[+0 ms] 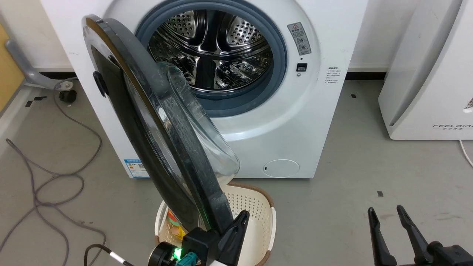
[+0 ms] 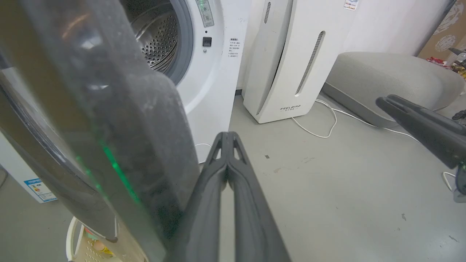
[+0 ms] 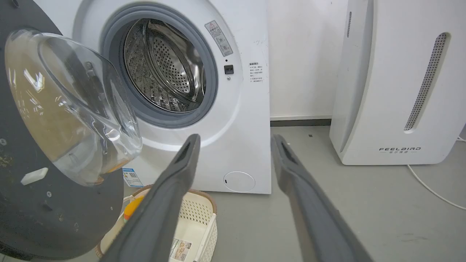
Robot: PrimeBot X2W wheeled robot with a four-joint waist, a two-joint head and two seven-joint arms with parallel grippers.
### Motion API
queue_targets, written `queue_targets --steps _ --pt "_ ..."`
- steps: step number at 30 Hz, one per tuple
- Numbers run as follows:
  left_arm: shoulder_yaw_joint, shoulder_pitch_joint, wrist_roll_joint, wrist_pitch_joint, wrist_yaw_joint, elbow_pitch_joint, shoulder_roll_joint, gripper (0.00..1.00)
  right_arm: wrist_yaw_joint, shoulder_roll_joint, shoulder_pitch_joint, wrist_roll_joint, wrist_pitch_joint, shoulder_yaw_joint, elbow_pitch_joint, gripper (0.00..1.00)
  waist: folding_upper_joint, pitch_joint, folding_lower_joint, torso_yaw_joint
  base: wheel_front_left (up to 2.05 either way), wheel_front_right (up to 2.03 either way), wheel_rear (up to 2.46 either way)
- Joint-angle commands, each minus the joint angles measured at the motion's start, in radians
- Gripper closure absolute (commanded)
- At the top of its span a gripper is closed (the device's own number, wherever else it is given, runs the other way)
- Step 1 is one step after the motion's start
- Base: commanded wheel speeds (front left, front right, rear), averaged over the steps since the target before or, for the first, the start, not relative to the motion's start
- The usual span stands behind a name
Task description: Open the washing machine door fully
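Observation:
The white washing machine (image 1: pixel 303 122) stands with its steel drum exposed. Its round black door (image 1: pixel 155 140) is swung out on the left hinge, edge-on to the head view, the clear glass bowl (image 1: pixel 199 125) bulging to the right. My left gripper (image 1: pixel 242 216) is shut with nothing between its fingers, and lies against the door's lower rim on the bowl side. In the left wrist view the door (image 2: pixel 109 109) looms just left of the closed left gripper (image 2: pixel 227 135). My right gripper (image 1: pixel 386 212) is open over the floor at lower right, apart from the door (image 3: pixel 43 203).
A cream perforated basket (image 1: pixel 255 207) with a few items sits on the floor under the door's lower edge. The white FEELBIRD appliance (image 1: pixel 425 74) stands right of the washer. Grey cables (image 1: pixel 55 177) loop at left. A grey cushion (image 2: pixel 393 80) lies further right.

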Motion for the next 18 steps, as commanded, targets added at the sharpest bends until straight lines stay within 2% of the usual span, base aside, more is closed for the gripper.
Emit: queue_targets --steps 1,12,13,18 --pt "0.004 0.000 0.005 -0.004 0.012 0.003 0.004 1.00 0.001 0.003 0.022 0.007 0.002 -0.004 -0.005 0.00 0.0000 -0.001 0.0000 0.009 0.00 0.00 0.00" --pt "0.021 0.047 -0.001 -0.001 0.049 -0.036 0.020 1.00 0.001 0.003 0.026 0.019 -0.003 -0.018 0.013 0.00 0.0000 0.000 0.0000 0.070 0.00 0.00 0.00" --pt "0.028 0.063 0.005 0.008 0.061 -0.052 0.036 1.00 0.001 0.003 0.025 0.004 -0.001 -0.022 0.017 0.00 0.0000 0.000 0.0000 0.099 0.00 0.00 0.00" --pt "0.051 0.087 0.019 0.006 0.091 -0.112 0.060 1.00 0.001 0.003 0.022 -0.064 0.012 -0.032 -0.011 0.00 0.0000 0.004 0.0000 0.150 0.00 0.00 0.00"
